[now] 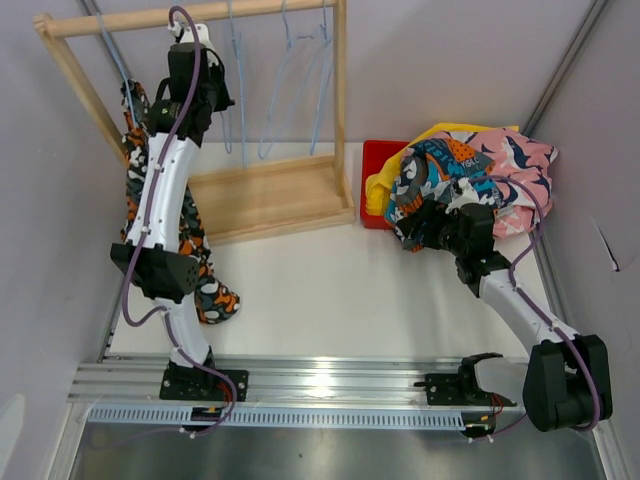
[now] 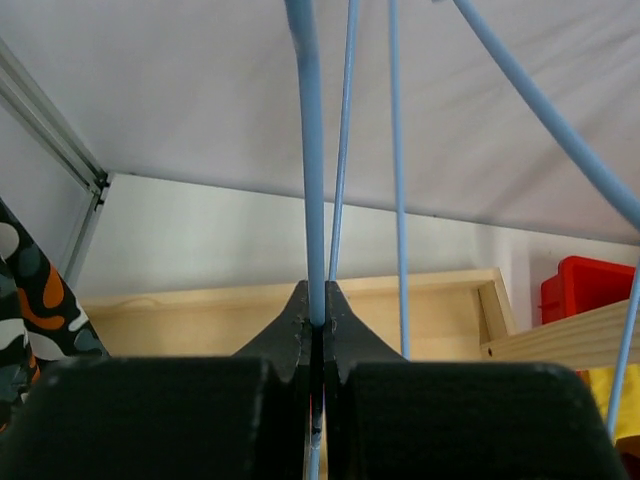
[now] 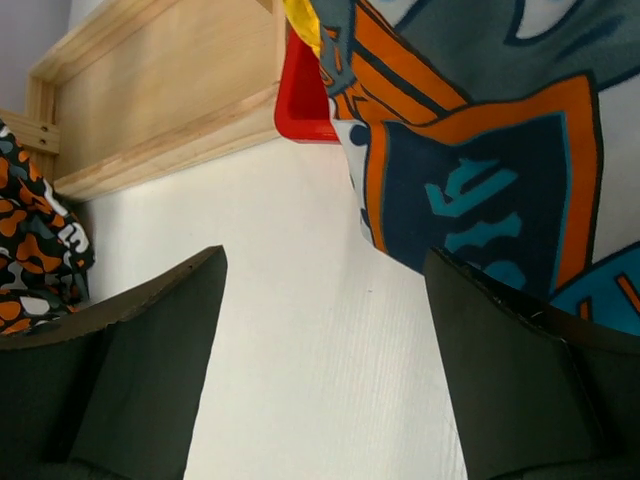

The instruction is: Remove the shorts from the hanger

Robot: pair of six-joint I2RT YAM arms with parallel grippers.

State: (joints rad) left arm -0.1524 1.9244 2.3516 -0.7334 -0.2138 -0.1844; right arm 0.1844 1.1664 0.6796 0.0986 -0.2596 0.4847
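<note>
My left gripper (image 1: pixel 222 98) is raised by the wooden rail (image 1: pixel 200 14) and is shut on the thin wire of a blue hanger (image 2: pixel 314 200). The orange-black-white shorts (image 1: pixel 215 295) hang at the rack's left end, their lower part trailing on the table; they also show in the left wrist view (image 2: pixel 30 310). My right gripper (image 3: pixel 325 300) is open and empty over bare table, next to the teal-orange shorts (image 3: pixel 480 150). Those lie heaped with the pink printed shorts (image 1: pixel 525 165) and the yellow shorts (image 1: pixel 380 185) on a red bin (image 1: pixel 378 160). The light blue shorts are out of view.
The wooden rack's base (image 1: pixel 270 195) stands at the back centre. Bare blue wire hangers (image 1: pixel 290 80) hang from the rail to the right of my left gripper. Walls close in on the left and right. A metal rail (image 1: pixel 330 380) runs along the near edge.
</note>
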